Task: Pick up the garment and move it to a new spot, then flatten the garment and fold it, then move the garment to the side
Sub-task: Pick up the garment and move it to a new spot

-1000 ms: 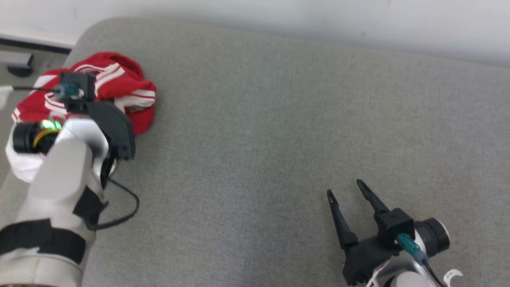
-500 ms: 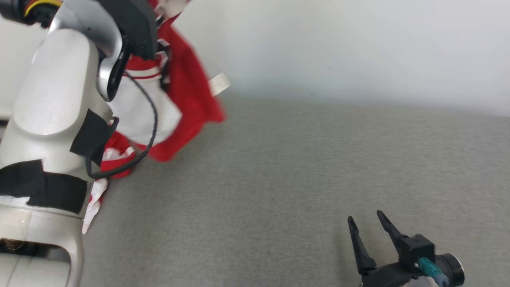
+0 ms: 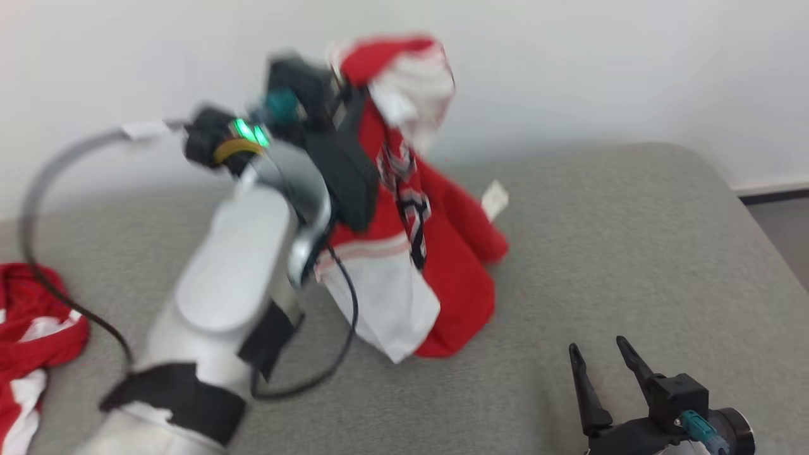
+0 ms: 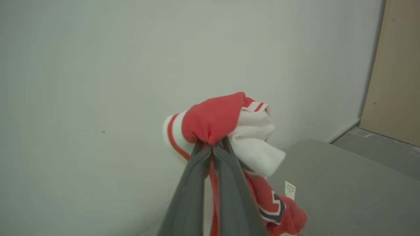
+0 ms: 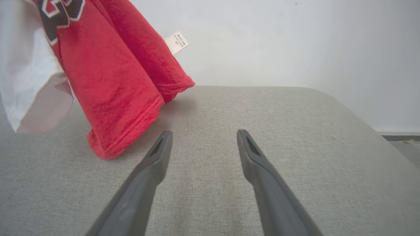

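Observation:
The garment [image 3: 455, 278] is a red and white shirt with dark lettering. It hangs from my left gripper [image 3: 349, 88], which is shut on a bunched fold at its top, and its lower hem brushes the grey cushion [image 3: 632, 253]. In the left wrist view the left gripper [image 4: 211, 144] pinches the garment [image 4: 216, 118] in front of the white wall. My right gripper [image 3: 597, 346] stands open low at the front right with nothing between its fingers. The right wrist view shows the right gripper [image 5: 204, 133] over bare cushion, with the garment [image 5: 115, 82] hanging to its upper left.
Another red and white cloth [image 3: 31, 328] lies at the cushion's left edge. A white wall [image 3: 600, 63] backs the cushion. The cushion's right edge drops to a grey floor [image 3: 780, 221]. A white label [image 5: 177, 42] sticks out from the garment.
My left arm has lifted the garment off the cushion's left end and carried it up and toward the middle. The head view has swung along. The right gripper has stayed open.

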{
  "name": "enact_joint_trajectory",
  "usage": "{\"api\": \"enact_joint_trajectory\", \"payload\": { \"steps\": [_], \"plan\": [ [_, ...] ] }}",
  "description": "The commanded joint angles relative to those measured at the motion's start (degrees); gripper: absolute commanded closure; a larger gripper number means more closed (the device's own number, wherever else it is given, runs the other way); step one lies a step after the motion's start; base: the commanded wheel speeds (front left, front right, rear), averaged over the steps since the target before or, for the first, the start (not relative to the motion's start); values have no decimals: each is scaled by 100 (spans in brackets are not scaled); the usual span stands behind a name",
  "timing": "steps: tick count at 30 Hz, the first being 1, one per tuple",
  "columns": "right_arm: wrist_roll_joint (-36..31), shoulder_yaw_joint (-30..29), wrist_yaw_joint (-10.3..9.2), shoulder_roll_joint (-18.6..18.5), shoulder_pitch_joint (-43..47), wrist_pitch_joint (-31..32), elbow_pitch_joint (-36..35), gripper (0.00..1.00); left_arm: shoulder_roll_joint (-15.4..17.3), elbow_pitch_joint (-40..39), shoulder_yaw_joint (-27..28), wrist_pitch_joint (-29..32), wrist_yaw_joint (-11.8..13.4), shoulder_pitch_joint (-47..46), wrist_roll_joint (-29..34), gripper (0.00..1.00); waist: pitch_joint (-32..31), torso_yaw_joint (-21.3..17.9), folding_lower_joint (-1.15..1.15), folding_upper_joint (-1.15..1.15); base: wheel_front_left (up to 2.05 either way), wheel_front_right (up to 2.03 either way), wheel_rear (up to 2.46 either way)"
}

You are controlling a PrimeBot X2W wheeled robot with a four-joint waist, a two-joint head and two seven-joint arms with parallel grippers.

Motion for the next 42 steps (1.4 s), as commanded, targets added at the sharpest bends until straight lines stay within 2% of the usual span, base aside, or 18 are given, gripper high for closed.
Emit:
{"api": "enact_joint_trajectory", "payload": {
  "steps": [1,7,8,9,14,18,22,27,31,34,39,42],
  "plan": [
    [46,39,-12,6,11,6,-51,0,-20,77,-118,-8,30,316,-108,100,214,-360,1,1,0,0,0],
    [88,170,-12,4,-111,-9,-126,0,-63,320,-806,-146,193,1193,-724,100,449,-455,1,1,0,0,0],
    [102,188,-12,4,-135,-12,-126,0,-62,354,-941,-216,252,1276,-793,53,478,-450,1,1,0,0,0],
    [114,202,-12,4,-158,-15,-124,0,-58,406,-1027,-255,319,1367,-927,0,491,-436,1,1,0,0,0],
    [128,185,-12,5,-176,-34,-83,0,-58,470,-1366,-560,419,1592,-1357,0,491,-253,1,1,0,0,0],
    [104,119,-12,4,-144,-38,-63,0,-67,378,-1265,-1091,511,1694,-1456,0,405,-121,1,1,0,0,0],
    [54,-54,-12,3,-33,-32,-50,0,36,91,-1006,-1806,534,2130,-1637,0,225,82,1,1,0,0,0],
    [239,-300,-12,2,90,-64,-98,0,375,-819,-407,-2095,675,3212,-1743,0,43,243,1,1,0,0,0],
    [274,-557,-12,6,191,-73,-206,0,568,-2187,440,-2100,800,4268,-1216,0,7,449,1,1,0,0,0],
    [245,-672,-12,2,246,-108,-305,0,481,-2954,1026,-2102,756,4976,-722,0,-26,584,1,1,0,0,0],
    [96,-627,-12,1,382,-175,-423,0,408,-3247,1607,-2104,616,5857,-25,0,-132,717,1,1,0,0,0],
    [31,-635,-12,2,537,-200,-435,0,382,-3086,1809,-2103,568,6157,239,0,-227,808,1,1,0,0,0]
  ]
}}
